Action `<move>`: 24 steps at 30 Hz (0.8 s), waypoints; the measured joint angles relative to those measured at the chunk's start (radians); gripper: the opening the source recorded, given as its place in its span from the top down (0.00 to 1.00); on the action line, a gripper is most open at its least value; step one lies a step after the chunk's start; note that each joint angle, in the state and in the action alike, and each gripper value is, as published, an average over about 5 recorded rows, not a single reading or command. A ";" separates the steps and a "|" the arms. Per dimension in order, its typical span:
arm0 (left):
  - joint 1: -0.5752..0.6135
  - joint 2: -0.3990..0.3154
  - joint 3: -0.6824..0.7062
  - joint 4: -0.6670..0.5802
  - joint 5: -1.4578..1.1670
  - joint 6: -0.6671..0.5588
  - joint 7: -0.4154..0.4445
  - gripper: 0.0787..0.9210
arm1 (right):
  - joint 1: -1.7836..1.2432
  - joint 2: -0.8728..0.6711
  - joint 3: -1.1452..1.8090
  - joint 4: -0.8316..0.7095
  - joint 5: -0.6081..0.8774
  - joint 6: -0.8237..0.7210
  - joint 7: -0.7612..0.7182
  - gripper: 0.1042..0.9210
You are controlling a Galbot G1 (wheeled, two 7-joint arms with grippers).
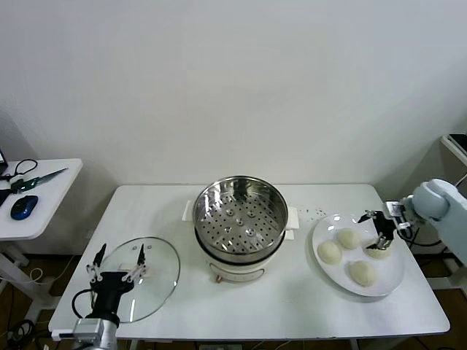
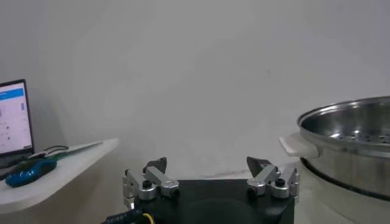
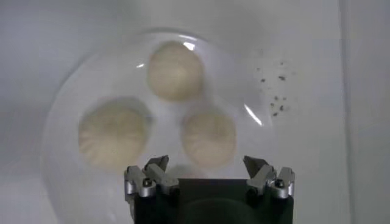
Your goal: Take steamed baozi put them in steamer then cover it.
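The steamer (image 1: 239, 219), a shiny steel pot with a perforated tray, stands empty at the table's centre; its rim also shows in the left wrist view (image 2: 350, 140). The cover (image 1: 149, 281), a glass lid, lies flat at the front left. My left gripper (image 1: 120, 255) (image 2: 207, 164) hangs open above the cover. Several cream-white steamed baozi (image 1: 330, 252) lie on a white plate (image 1: 387, 281) at the right. My right gripper (image 1: 378, 235) (image 3: 206, 163) hovers open over the plate, just above one baozi (image 3: 209, 137), with three more (image 3: 175, 71) (image 3: 113, 138) beyond it.
A small side table (image 1: 36, 197) to the left carries a blue mouse (image 1: 23, 207) and cables; a laptop (image 2: 12, 119) shows there in the left wrist view. A white wall stands behind the table. A strip of bare tabletop (image 1: 292, 299) lies in front of the steamer.
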 measured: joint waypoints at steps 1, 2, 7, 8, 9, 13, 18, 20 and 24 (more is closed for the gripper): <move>-0.001 0.000 0.000 0.001 -0.001 0.002 0.000 0.12 | 0.010 0.011 -0.014 -0.013 -0.004 0.001 -0.001 0.12; -0.002 0.000 0.000 0.001 -0.003 0.004 -0.001 0.12 | 0.020 0.021 -0.026 -0.025 -0.007 0.002 -0.003 0.12; -0.008 0.001 0.000 0.002 -0.020 0.015 -0.005 0.12 | 0.059 0.075 -0.078 -0.082 -0.023 0.006 -0.009 0.12; -0.009 0.000 0.000 0.003 -0.023 0.017 -0.005 0.12 | 0.064 0.084 -0.086 -0.092 -0.026 0.007 -0.010 0.12; -0.010 0.000 0.000 0.003 -0.026 0.018 -0.005 0.12 | 0.069 0.094 -0.093 -0.102 -0.029 0.008 -0.011 0.12; -0.014 0.000 -0.001 0.007 -0.035 0.023 -0.005 0.12 | 0.081 0.128 -0.116 -0.137 -0.041 0.011 -0.015 0.12; -0.020 0.000 -0.002 0.013 -0.043 0.027 -0.006 0.12 | 0.087 0.162 -0.130 -0.174 -0.056 0.016 -0.017 0.12; -0.021 0.000 -0.002 0.014 -0.046 0.029 -0.006 0.12 | 0.088 0.175 -0.133 -0.188 -0.062 0.019 -0.018 0.12; -0.023 0.002 -0.003 0.017 -0.050 0.031 -0.006 0.12 | 0.092 0.193 -0.138 -0.210 -0.069 0.023 -0.022 0.12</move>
